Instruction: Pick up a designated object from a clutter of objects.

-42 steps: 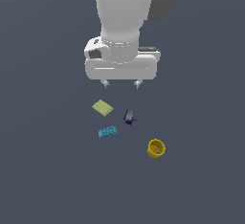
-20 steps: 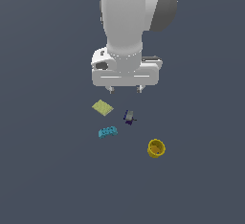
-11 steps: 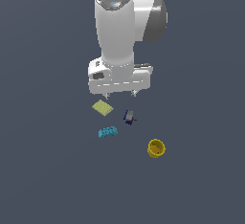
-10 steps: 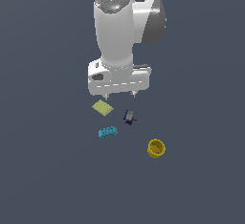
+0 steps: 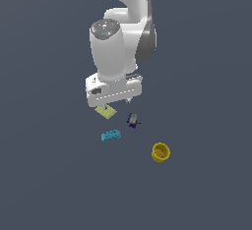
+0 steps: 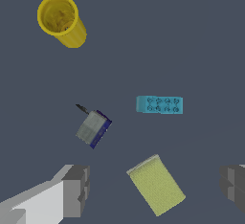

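Approach step — the tool [image 6: 154, 187], jaws spread, brackets the thin pale yellow-green square plate [image 6: 156, 184]; next, lower and close.

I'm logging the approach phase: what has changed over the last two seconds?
The gripper has come down over the yellow-green plate, its fingers open on either side, nothing held yet. The plate, cyan brick, purple-grey piece and yellow cup lie where they were.
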`<state>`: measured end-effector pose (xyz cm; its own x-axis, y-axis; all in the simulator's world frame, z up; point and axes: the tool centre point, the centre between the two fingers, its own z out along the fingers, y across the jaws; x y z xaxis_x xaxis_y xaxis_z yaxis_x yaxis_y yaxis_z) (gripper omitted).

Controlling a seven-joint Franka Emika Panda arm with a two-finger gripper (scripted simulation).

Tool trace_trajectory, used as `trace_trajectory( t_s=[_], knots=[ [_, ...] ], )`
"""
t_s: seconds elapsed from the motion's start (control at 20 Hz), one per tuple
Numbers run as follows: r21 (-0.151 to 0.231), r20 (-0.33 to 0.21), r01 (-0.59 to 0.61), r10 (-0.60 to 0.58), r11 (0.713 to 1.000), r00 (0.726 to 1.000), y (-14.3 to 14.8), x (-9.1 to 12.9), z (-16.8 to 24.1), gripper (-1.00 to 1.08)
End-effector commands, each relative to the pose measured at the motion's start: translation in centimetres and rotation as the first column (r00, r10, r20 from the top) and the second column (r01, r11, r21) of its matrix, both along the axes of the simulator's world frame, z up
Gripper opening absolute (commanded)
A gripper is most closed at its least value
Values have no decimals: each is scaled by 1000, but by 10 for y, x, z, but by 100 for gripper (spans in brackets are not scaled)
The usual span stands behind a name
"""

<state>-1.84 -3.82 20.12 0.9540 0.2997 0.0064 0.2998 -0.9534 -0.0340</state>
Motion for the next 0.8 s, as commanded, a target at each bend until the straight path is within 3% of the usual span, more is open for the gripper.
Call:
trace_trajectory(
  t_s=[0.0,0.35,0.75],
  knots=[
    [-1,3,-49,49,999,999,-7,-5,-13,100],
    [-7,8,-182,182,983,983,-27,-23,-47,100],
    [-15,11,-329,329,944,944,-47,-48,-83,100]
  ],
)
